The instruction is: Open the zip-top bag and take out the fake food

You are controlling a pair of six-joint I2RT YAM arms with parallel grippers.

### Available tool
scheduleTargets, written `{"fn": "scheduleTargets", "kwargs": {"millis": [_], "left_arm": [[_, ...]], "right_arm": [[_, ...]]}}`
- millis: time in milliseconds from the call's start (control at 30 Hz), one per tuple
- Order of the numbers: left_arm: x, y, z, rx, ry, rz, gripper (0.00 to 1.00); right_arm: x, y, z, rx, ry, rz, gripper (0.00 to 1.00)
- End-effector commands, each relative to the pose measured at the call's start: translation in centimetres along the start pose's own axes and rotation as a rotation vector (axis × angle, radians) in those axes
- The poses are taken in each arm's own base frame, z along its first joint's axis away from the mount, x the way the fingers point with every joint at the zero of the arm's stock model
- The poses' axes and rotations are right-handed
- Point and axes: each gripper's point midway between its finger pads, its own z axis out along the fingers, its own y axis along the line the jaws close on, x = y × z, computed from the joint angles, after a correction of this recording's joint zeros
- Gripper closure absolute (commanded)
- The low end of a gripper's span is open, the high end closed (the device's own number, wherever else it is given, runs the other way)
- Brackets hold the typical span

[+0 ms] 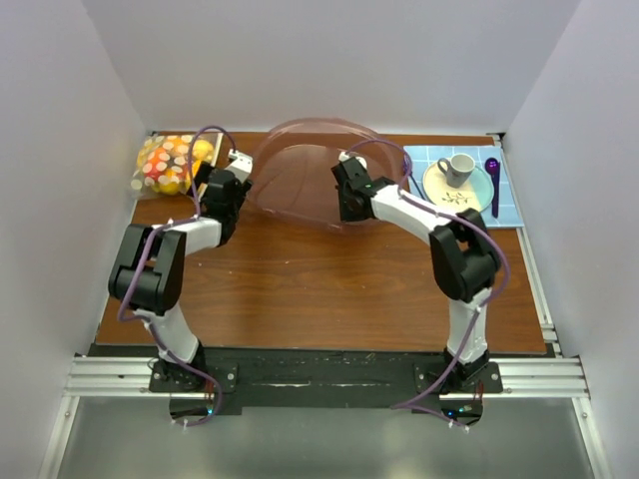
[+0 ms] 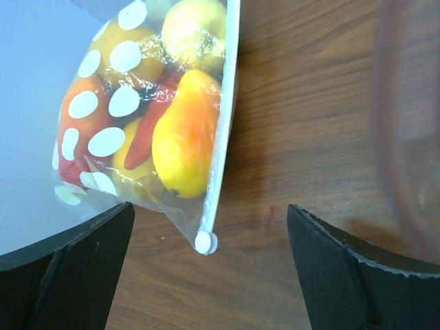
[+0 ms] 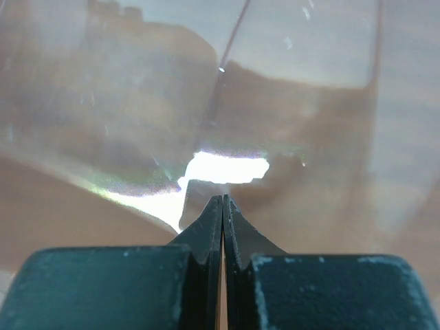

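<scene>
- Wood table (image 1: 329, 289): both arms are stretched from the near edge to the far half, where the task items sit.
- Left gripper (image 2: 210, 210): spread wide, nothing held. It is held just short of the bag's near corner with one finger to each side of the zip end. This is read as line-up for a pinch on the strip.
- Slider (image 2: 203, 242): seen at the near end of the strip. The strip looks sealed along the visible length, so opening is judged not yet done.
- Bag (image 2: 148, 117): laid in the far-left corner by the side wall, zip edge turned toward the bowl.
- Food (image 2: 184, 134): all still inside. A yellow-orange pear is pressed against the zip edge, with red and yellow pieces packed behind it.
- Right gripper (image 3: 222, 203): pressed together, nothing seen between the fingers. It is moving at the bowl's near wall, well apart from the bag, likely kept clear until a second pinch is needed.
- Bowl (image 1: 290, 180): pink-tinted, set between the grippers and just beside the bag. It is possibly meant as the drop spot.
- Far right: cup (image 1: 459, 168) on plate (image 1: 434, 190), not involved.
</scene>
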Motion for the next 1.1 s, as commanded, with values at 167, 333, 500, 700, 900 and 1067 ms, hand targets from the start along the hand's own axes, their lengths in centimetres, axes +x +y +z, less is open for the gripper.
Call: {"fn": "scheduleTargets", "kwargs": {"millis": [167,333,500,700,900,1067], "left_arm": [[-2.4,5.8,1.9,0.048,-0.066,-0.306,0.00],[-0.6,5.0,2.9,0.033,-0.038,-0.243,0.00],[0.0,3.9,4.1,0.025,-0.031,-0.212,0.00],[0.0,2.1,4.8,0.005,-0.036,-0.136,0.00],[0.5,2.6,5.9,-0.088,-0.027,-0.121,0.00],[0.5,3.8,6.1,-0.242,-0.031,-0.074,0.01]], "right_arm": [[3.8,-2.2,-5.4,-0.032,0.028,0.076,1.00],[6.9,-3.0,-6.6,-0.037,0.067,0.062,1.00],[6.9,-3.0,-8.2,-0.046,0.076,0.047,1.00],[7.9,-3.6,-10.9,-0.028,0.107,0.008,1.00],[10.4,-6.4,-14.2,0.033,0.110,0.012,1.00],[11.5,-7.6,-16.1,0.036,0.097,0.048,1.00]]}}
